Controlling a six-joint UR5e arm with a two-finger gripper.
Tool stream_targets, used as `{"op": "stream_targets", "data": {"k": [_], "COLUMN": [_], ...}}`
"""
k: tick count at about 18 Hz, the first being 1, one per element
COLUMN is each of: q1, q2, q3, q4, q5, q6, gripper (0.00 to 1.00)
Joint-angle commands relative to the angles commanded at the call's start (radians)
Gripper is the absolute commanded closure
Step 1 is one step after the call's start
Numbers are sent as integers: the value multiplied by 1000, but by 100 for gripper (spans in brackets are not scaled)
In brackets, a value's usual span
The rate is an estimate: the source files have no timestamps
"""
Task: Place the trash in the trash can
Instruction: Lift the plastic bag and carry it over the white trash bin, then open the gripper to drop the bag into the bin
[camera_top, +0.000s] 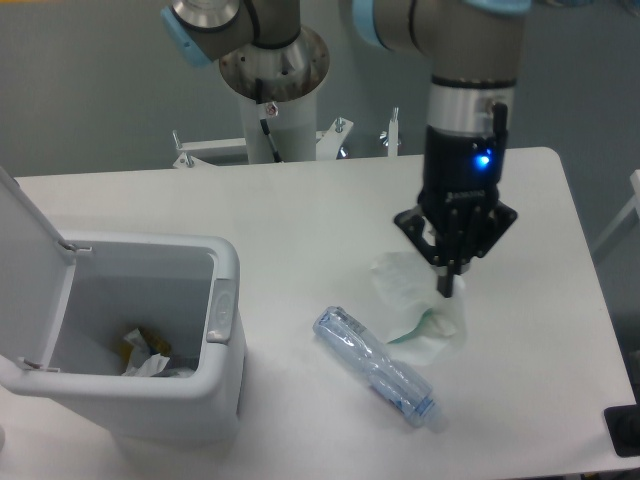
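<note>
A crushed clear plastic bottle (375, 367) with a bluish label lies on the white table, its white cap toward the front right. Just above and to its right, my gripper (447, 284) points down with its fingers shut on the upper edge of a flattened translucent whitish plastic bag (413, 308). The bag spreads out to the left and below the fingertips. The trash can (222, 330) stands at the front left, a light grey bin with its flip lid (25, 255) raised. Some yellow and white scraps (146, 356) lie at its bottom.
The arm's pedestal (272, 95) rises at the back of the table behind a metal bracket (205, 150). A dark object (622, 430) sits at the front right corner. The table's right edge runs close to my gripper's side.
</note>
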Motion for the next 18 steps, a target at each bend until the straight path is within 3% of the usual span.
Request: {"op": "stream_targets", "data": {"k": [6, 10, 11, 12, 13, 18], "q1": [-134, -245, -275, -293, -298, -298], "q2": [86, 109, 95, 76, 65, 61], "q3": [-8, -66, -75, -80, -87, -84], "q4": [0, 0, 2, 3, 9, 0], "q5": [2, 0, 0, 3, 5, 6], "q6": [-85, -103, -100, -91, -88, -100], "gripper": [100, 100, 92, 52, 3, 0]}}
